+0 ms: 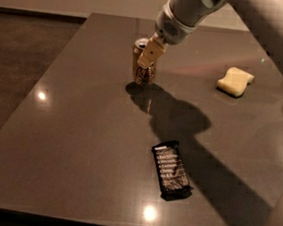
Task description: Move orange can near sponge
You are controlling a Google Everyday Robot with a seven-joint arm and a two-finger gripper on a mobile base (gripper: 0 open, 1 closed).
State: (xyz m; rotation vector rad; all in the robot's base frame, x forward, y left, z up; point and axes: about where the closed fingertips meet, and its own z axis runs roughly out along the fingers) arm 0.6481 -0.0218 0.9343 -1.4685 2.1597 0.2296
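The jaws of the gripper [147, 53] were clenched on the upper part of the orange can [144, 73]; one cream finger was seen across its near side, and the other was hidden behind. The can was held upright at the far middle of the desk [79, 144], well apart from the sponge [235, 81]. The can was judged light, smooth and thin-walled, so a moderate hold across the body below the rim was thought safest. A black snack bar wrapper [172, 169] lay nearer.
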